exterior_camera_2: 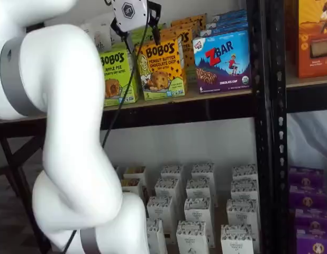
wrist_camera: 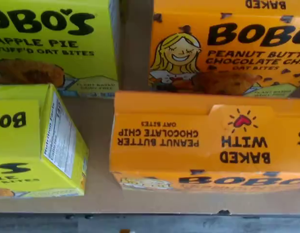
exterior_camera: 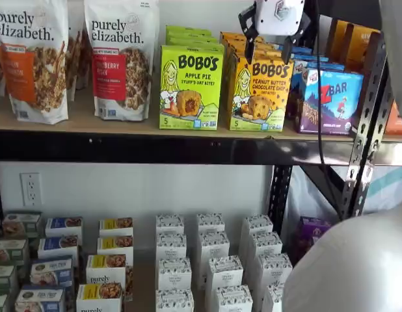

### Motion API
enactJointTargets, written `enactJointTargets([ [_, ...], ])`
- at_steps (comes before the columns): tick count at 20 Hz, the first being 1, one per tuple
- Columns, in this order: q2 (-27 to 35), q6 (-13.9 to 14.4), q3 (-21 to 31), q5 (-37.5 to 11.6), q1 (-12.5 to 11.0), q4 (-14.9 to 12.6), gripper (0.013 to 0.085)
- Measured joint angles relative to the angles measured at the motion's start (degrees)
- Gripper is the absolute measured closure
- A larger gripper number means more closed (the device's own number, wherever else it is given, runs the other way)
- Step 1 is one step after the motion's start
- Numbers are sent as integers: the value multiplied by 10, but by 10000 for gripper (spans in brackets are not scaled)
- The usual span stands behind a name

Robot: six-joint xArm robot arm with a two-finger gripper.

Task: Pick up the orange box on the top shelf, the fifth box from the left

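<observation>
Claw (exterior_camera: 272, 45) hangs with its black fingers spread wide, nothing between them, just above the front of the orange box (exterior_camera: 259, 92). In both shelf views that box stands upright at the front edge of the top shelf (exterior_camera: 123, 127), with the lime-green apple pie carton (exterior_camera: 190, 88) just beside it on one side and the blue ZBar box (exterior_camera: 331, 101) on the other. More orange cartons line up behind it. From the wrist view its closed top flap shows, printed "BAKED WITH".
</observation>
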Motion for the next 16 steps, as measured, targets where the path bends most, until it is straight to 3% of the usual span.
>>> enactJointTargets([
  [2,5,-10,-6,9,-10,14,130],
  [11,5,-5,6,-16,-6,7,130],
  [16,5,-15,9,-17,-15,22,130],
])
